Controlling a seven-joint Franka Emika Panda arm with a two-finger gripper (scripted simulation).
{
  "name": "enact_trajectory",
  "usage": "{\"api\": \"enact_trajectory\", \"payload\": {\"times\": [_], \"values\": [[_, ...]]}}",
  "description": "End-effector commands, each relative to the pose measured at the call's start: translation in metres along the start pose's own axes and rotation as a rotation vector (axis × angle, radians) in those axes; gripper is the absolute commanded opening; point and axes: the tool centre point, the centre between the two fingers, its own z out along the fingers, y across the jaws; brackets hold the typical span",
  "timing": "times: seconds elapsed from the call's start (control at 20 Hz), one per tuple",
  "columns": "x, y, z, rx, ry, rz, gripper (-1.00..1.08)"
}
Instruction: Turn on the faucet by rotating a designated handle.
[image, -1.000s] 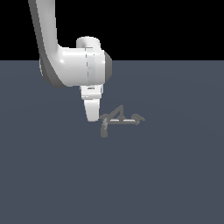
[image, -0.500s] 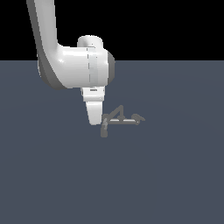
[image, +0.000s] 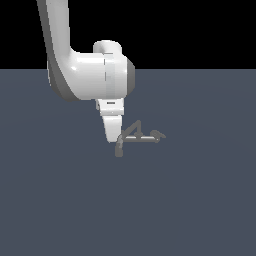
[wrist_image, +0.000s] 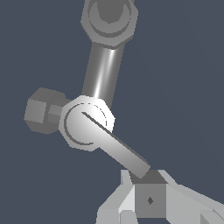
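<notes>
fingers (wrist_image: 151, 199) of the gripper (image: 114, 136) show only partly in the wrist view, where a dark square pad sits at the far tip of the handle (wrist_image: 116, 146) with pale finger bodies on either side of it; whether they are pinching the lever tip or merely resting against it cannot be told, since the pads themselves are mostly hidden. in the exterior view the white gripper tapers down to a point just beside the end of the faucet (image: 137, 136) on the exterior view's left, seemingly touching it, though the fixture is too small there to be sure. the faucet stands roughly at the middle of the dark grey worktop (image: 200, 200), well away from its near edge and closer to the far edge. from outside it reads as a thin pale bar with a small triangular peak above it, a drooping stub at one end and a darker curved stub at the other. in the wrist view a bright hexagonal hub (wrist_image: 86, 124) carries the straight handle, which runs out diagonally toward the gripper. a thick cylindrical spout (wrist_image: 102, 70) runs from the hub to a wider hexagonal end (wrist_image: 109, 19), and a short dark grey knob (wrist_image: 40, 110) juts from the hub's side. the arm (image: 85, 75) rises from the gripper toward the upper left of the exterior view.
</notes>
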Motion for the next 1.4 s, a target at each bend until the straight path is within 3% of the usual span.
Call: {"api": "enact_trajectory", "payload": {"times": [0.0,0.05,0.65,0.7,0.75,1.35], "values": [[0.059,0.004,-0.001,0.005,0.023,0.081,-1.00],[0.002,0.001,0.000,-0.002,0.000,0.000,-1.00],[0.079,-0.023,-0.002,0.005,0.022,0.078,-1.00],[0.079,-0.023,-0.002,0.005,0.022,0.078,-1.00],[0.013,-0.015,-0.001,-0.027,-0.006,-0.013,-1.00],[0.059,-0.047,-0.001,-0.004,0.014,0.053,-1.00]]}}
